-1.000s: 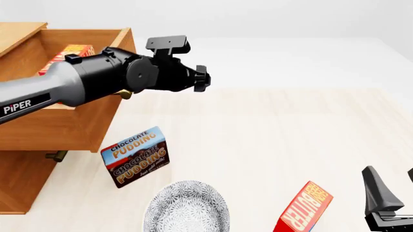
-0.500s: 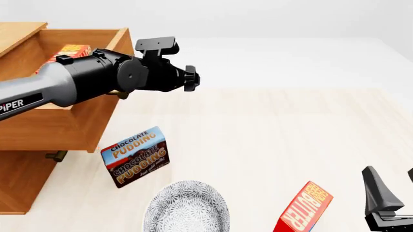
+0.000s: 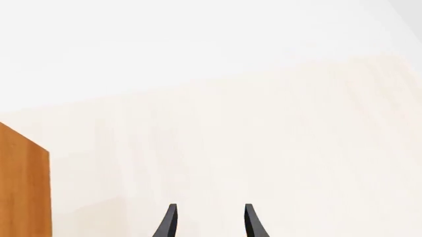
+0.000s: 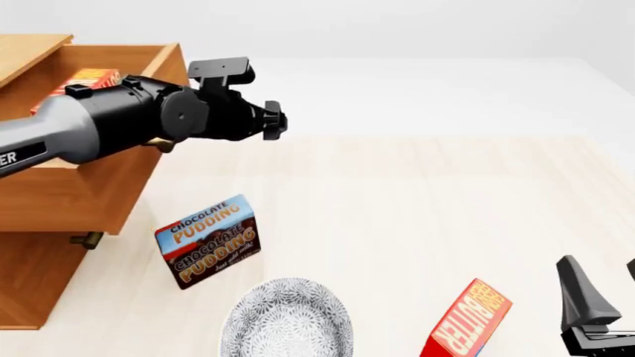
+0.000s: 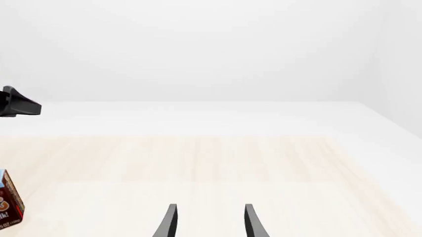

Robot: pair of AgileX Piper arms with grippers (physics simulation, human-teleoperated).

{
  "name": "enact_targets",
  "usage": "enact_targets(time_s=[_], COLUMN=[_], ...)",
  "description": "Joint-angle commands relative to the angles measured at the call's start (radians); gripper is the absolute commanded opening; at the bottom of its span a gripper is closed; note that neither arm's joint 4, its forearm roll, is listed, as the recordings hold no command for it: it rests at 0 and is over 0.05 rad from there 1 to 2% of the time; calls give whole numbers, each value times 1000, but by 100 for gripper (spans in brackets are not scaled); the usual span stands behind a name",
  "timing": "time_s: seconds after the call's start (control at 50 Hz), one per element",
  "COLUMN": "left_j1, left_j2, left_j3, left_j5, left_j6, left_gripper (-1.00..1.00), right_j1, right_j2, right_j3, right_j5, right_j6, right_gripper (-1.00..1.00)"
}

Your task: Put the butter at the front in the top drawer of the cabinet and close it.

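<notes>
The top drawer [image 4: 104,190] of the honey-brown cabinet [image 4: 30,286] stands partly open. One butter carton [image 4: 85,79] lies inside it, half hidden by my left arm. A second butter carton [image 4: 466,321] stands tilted at the table's front right. My left arm's wrist [image 4: 213,111] presses against the drawer's front by its brass handle [image 4: 160,146]. Its fingers are visible in the front view. In the left wrist view the left gripper [image 3: 209,224] is open and empty, with a wooden edge [image 3: 23,187] beside it. My right gripper [image 4: 600,297] is open and empty, right of the front butter; it shows likewise in the right wrist view [image 5: 209,224].
A blue-and-brown Chocolate Pudding box [image 4: 208,239] stands in front of the cabinet and shows in the right wrist view [image 5: 8,203]. A patterned white plate [image 4: 288,321] lies at the front edge. The lower drawer's handle [image 4: 88,239] sticks out below the top drawer.
My left arm has moved left against the drawer's front, and the top drawer has slid a little way into the cabinet. The right arm has not moved.
</notes>
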Motion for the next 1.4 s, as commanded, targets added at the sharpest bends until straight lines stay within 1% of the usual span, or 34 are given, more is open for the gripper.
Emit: enact_targets(time_s=[0.02, 0.24, 0.42, 0.56, 0.58, 0.7, 0.84, 1.22, 1.4], left_j1=[41, 72, 107, 126, 142, 156, 167, 245, 269], left_j2=[-30, -56, -109, -125, -126, -135, -140, -180, -197], left_j3=[39, 51, 98, 118, 120, 138, 137, 211, 216], left_j5=[1, 12, 7, 3, 6, 1, 4, -18, -11], left_j6=[11, 28, 34, 36, 51, 45, 47, 45, 49], left_gripper=[100, 100, 100, 100, 100, 100, 100, 100, 100], right_j1=[0, 0, 0, 0, 0, 0, 0, -1, -1], right_j2=[0, 0, 0, 0, 0, 0, 0, 0, 0], right_j3=[1, 1, 1, 1, 1, 1, 1, 1, 1], right_j5=[-1, -1, -1, -1, -1, -1, -1, -2, -2], right_j6=[0, 0, 0, 0, 0, 0, 0, 0, 0], right_gripper=[100, 100, 100, 100, 100, 100, 100, 100, 100])
